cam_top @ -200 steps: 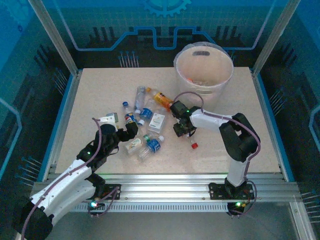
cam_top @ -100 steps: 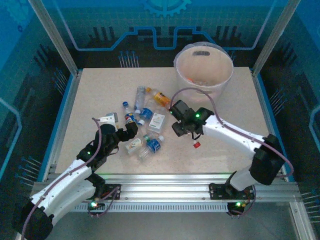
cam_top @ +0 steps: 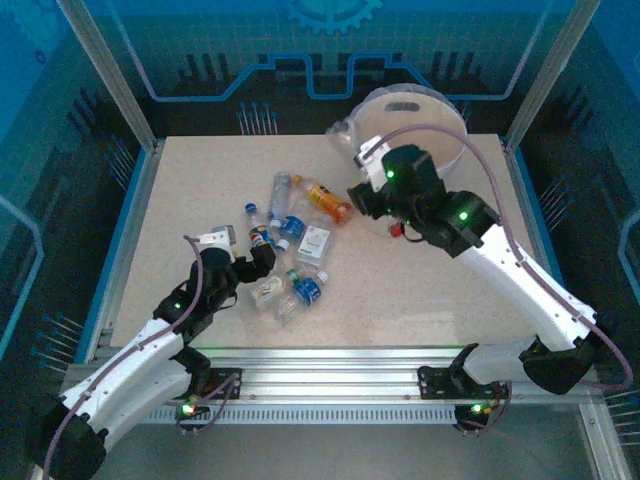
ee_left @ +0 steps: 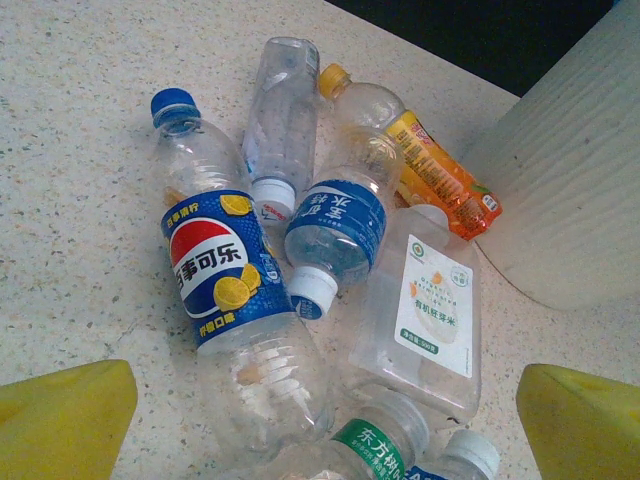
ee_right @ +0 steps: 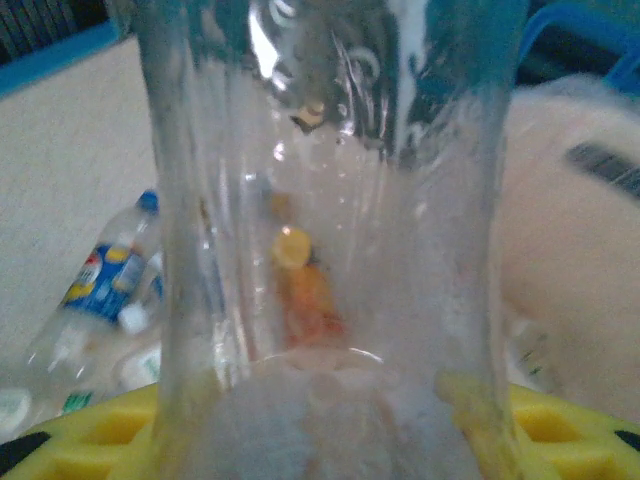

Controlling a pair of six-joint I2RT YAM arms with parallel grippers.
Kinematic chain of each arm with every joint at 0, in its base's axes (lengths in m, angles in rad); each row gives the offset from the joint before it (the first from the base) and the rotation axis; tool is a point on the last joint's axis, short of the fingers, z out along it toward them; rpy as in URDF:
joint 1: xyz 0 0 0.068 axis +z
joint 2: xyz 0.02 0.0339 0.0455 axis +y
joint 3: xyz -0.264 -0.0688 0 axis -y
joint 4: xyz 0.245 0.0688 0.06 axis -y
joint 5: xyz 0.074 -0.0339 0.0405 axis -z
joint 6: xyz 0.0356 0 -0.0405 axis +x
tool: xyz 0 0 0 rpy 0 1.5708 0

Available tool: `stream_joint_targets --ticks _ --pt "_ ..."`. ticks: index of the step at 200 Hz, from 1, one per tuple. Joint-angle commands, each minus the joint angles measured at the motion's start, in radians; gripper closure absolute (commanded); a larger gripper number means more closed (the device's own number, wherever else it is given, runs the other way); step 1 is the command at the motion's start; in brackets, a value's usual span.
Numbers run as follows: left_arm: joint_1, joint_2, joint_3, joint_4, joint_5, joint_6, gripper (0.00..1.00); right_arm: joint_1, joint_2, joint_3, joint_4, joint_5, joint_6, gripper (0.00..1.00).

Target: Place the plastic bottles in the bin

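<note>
Left wrist cam covers the middle and far end. The left gripper [ee_left: 320, 425] hangs over the pile with its yellow fingers spread as wide as they go and nothing between them, in the same spot as a second ago. Under it the Pepsi bottle [ee_left: 215, 270], a blue-label bottle [ee_left: 335, 225] and an orange-label bottle [ee_left: 440, 175] lie on their sides on the table [ee_left: 80, 120]. They touch each other, with a few more bottles packed in around them, so that heap is untouched.

The real change is further out. A second ago the right arm was folded up, with its gripper low over the table just right of the pile. Now the arm is stretched out and the right gripper [ee_right: 320, 440] is up at the near-left rim of the bin [cam_top: 452, 150]. Its fingers are partly closed around a clear bottle [ee_right: 320, 250], which blocks most of what that wrist cam can see. You can just make out the pile through it on the left and the bin wall on the right.

My read is that this one's grabbed and carried, and only the drop is left. I can't tell if the bottle is properly over the opening or only at the edge. I'd want it a bit further in before letting go, or it could bounce off the rim. After that there's still the whole heap to clear.
</note>
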Motion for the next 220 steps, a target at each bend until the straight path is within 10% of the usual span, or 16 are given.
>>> stream_joint_targets --ticks 1,119,220 --pt "0.007 -0.009 0.008 0.002 -0.006 -0.006 0.01 -0.094 0.056 0.086 0.094 -0.017 -0.076 0.64" --pt "0.007 -0.014 0.017 -0.011 -0.007 -0.004 0.01 -0.363 0.485 0.437 0.182 -0.129 -0.062 0.63" --pt "0.007 -0.023 0.015 -0.021 -0.018 -0.002 0.01 -0.44 0.347 0.082 0.296 -0.218 0.004 0.45"
